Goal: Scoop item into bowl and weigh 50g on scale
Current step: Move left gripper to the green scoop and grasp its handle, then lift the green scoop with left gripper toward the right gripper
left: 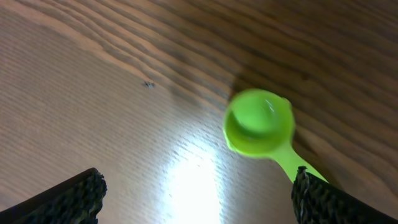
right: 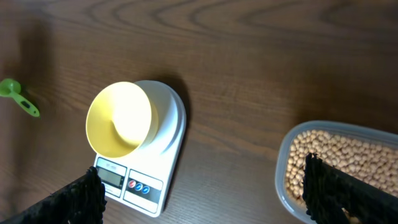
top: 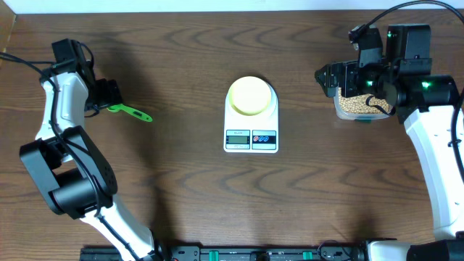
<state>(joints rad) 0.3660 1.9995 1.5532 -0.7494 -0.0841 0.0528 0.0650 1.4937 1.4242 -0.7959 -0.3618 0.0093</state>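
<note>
Jaws of the left gripper (left: 198, 198) stand wide apart, grasping nothing, low over the dark wood-grain table (left: 93, 93). A small bright green plastic scoop (left: 260, 124) lies flat on the table just ahead of this gripper, off toward the finger at the right of the wrist view. Its round cup is the near end. Its thin handle runs away from the gripper and slips behind that finger's tip, so the long axis slants across the opening rather than lying centred between the fingers. Whether the finger touches the handle cannot be told.

The right gripper (right: 199, 199), also spread and empty, hangs over a clear rounded plastic tub (right: 283, 180) of small round tan beans (right: 348, 152). A pale yellow round bowl (top: 251, 96), seemingly empty, sits on a white rectangular digital scale (top: 250, 138), between the two grippers and well apart from both.

The left arm is by far nearer the scoop. Picking it up likely calls for sliding sideways toward the handle and turning the wrist so the fingers close across it.
</note>
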